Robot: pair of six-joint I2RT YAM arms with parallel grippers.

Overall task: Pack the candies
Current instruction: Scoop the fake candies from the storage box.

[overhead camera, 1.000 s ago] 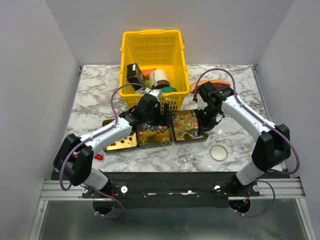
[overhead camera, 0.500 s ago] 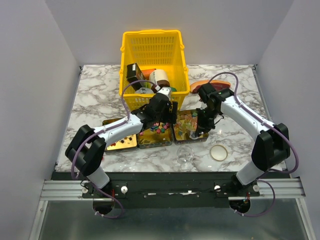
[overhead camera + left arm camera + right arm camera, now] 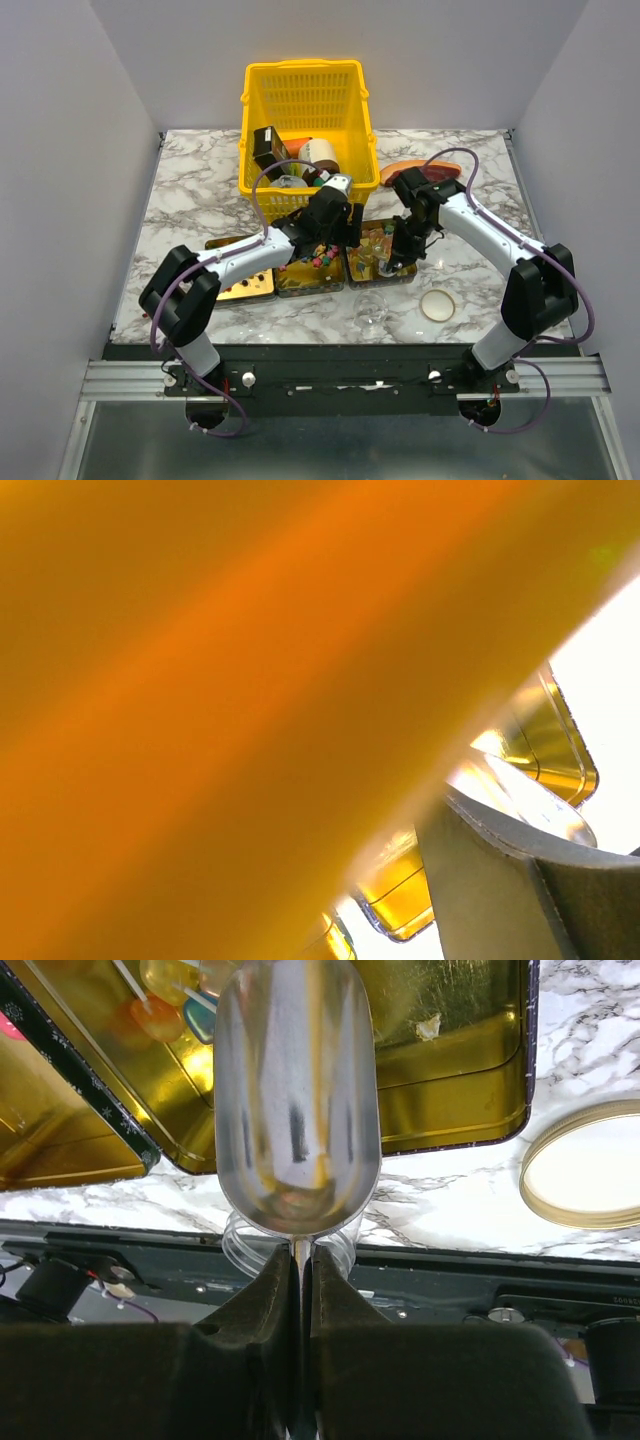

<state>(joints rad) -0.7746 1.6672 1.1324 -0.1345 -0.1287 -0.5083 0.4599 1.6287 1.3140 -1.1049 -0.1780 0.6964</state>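
Observation:
Small coloured candies (image 3: 312,260) lie in the middle gold tin (image 3: 300,287). Clear-wrapped orange and yellow candies (image 3: 372,240) lie in the right gold tin (image 3: 384,276). My left gripper (image 3: 345,224) hangs over the gap between these two tins, just in front of the basket. Its wrist view is mostly an orange blur, with one grey finger (image 3: 520,890) and tin corners (image 3: 405,900). My right gripper (image 3: 399,250) (image 3: 297,1255) is shut on the handle of an empty metal scoop (image 3: 297,1100) above the right tin's near edge (image 3: 450,1110). Lollipops (image 3: 165,1005) lie further in.
A yellow basket (image 3: 305,95) with groceries stands at the back. A third gold tin (image 3: 243,287) is at the left. A clear open jar (image 3: 372,308) (image 3: 245,1245) and its gold lid (image 3: 437,303) (image 3: 590,1175) sit near the front edge. A reddish slab (image 3: 400,170) lies behind the right arm.
My left gripper has swung right, from above the middle tin to the gap beside the right tin. My right gripper with the scoop has turned a little over the right tin.

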